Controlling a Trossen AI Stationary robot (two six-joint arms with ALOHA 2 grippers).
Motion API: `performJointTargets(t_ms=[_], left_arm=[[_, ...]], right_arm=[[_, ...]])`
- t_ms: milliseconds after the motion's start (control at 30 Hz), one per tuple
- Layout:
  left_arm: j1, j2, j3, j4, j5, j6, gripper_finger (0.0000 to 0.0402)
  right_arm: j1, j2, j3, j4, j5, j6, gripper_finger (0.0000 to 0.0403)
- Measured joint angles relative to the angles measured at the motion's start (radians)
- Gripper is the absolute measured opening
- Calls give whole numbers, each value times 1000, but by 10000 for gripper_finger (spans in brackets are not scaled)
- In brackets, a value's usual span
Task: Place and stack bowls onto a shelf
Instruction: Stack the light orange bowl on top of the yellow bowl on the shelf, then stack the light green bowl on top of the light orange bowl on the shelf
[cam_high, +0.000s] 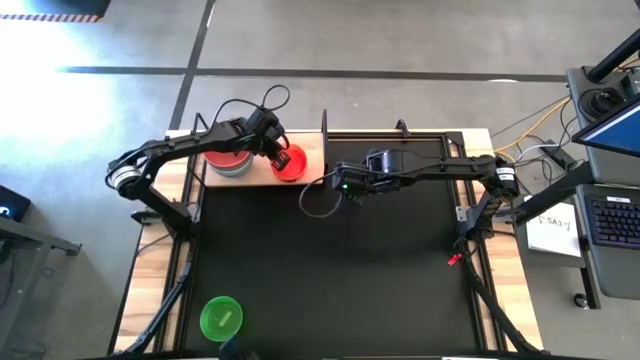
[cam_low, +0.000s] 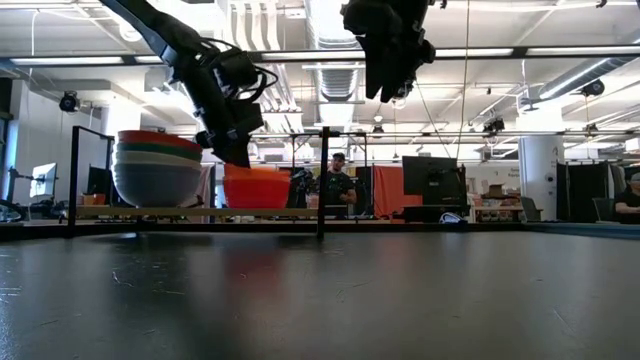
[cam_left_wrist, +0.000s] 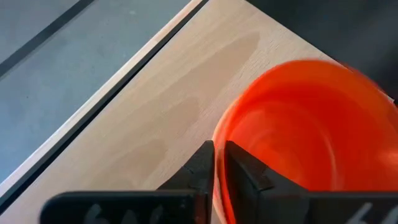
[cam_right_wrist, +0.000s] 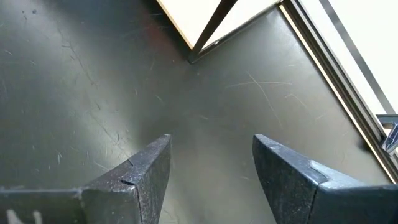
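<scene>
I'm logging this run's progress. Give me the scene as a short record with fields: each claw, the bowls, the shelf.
left claw: shut on the orange bowl's rim, at the shelf
right claw: open, holding nothing, above the mat near the shelf
stack: several nested bowls on the shelf, beside the orange bowl
green bowl: alone at the mat's near edge, not yet shelved

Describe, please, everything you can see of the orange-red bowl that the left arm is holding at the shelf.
The orange-red bowl is small, round, smooth and glossy, seemingly plastic, upright and empty. It sits on the light wooden shelf, beside a stack of bowls and apart from it. The left gripper is shut on its rim, one finger inside the wall and one outside. Whether its base fully rests on the board cannot be told.
</scene>
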Motion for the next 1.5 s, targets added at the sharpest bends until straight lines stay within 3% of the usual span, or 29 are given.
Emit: performJointTargets(t_ms=[433, 700, 967, 1133, 1267, 1500], left_arm=[[0, -36, 38, -18, 0, 10, 103], [-102, -113, 53, -136, 49, -47, 115], [-406, -210, 53, -241, 48, -144, 115], [-638, -230, 49, -350, 46, -307, 115], [-835, -229, 28, -413, 28, -499, 115], [-1198, -225, -21, -494, 4, -979, 115]], right_arm=[[0, 1, 0, 2, 0, 0, 215], [0, 1, 0, -6, 1, -26, 215], [0, 2, 0, -44, 0, -42, 215], [8, 2, -1, -112, 1, 12, 215], [41, 2, -2, -126, 1, 34, 215], [143, 2, -60, -124, 9, 91, 215]])
